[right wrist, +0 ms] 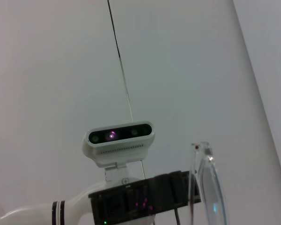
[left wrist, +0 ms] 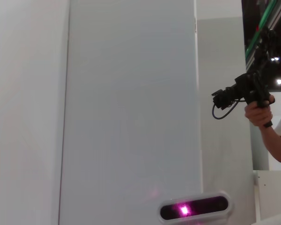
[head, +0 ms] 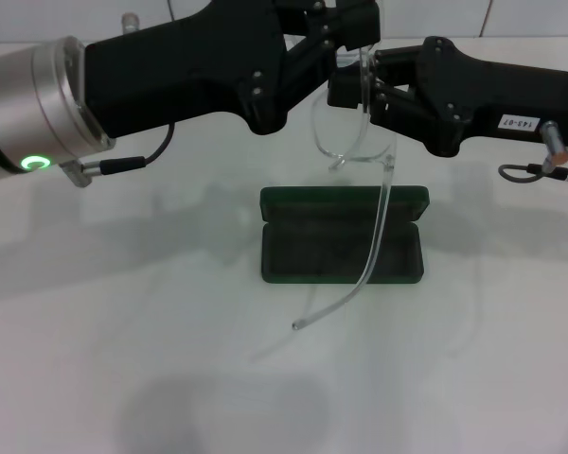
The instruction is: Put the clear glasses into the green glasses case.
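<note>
The clear glasses, a thin transparent plastic frame with colourless lenses, hang in the air above the white table, held up between both grippers. 1 slim temple arm trails down and forward, crossing in front of the green glasses case, a dark green rectangular hard case lying open with its dark lining up, directly beneath.

The left gripper pinches the frame's upper edge; the right gripper is pressed together on the frame's side near the hinge.

The dangling temple is the main risk: lowered as it hangs, I judge it would land outside the case or catch the rim. With 2 grippers on so thin a frame, any uneven pull could twist or slip it.
</note>
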Available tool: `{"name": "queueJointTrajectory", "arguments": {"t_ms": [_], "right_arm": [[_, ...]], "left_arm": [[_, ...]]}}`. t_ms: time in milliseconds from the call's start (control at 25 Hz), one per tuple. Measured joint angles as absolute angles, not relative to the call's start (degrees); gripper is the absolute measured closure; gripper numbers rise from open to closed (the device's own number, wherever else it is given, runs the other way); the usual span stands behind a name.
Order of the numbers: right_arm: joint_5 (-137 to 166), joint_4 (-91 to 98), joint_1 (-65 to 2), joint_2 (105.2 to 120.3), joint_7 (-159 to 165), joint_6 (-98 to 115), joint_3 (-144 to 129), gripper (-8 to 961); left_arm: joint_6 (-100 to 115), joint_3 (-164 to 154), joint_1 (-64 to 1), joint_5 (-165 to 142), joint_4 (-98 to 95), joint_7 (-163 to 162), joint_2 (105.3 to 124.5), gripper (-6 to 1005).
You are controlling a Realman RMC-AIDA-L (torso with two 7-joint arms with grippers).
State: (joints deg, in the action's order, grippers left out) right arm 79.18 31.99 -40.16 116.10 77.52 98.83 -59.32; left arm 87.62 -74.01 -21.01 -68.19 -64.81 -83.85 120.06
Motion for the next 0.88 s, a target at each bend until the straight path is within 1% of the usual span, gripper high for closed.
{"name": "queueJointTrajectory", "arguments": {"t_ms": [880], "right_arm": [[79.34,31.9,-40.28,116.18,77.43,96.76,-60.21,838]], "left_arm": [[86.38,-75.67,-20.98,-66.52,-64.28,-82.77,120.01,960]]}}
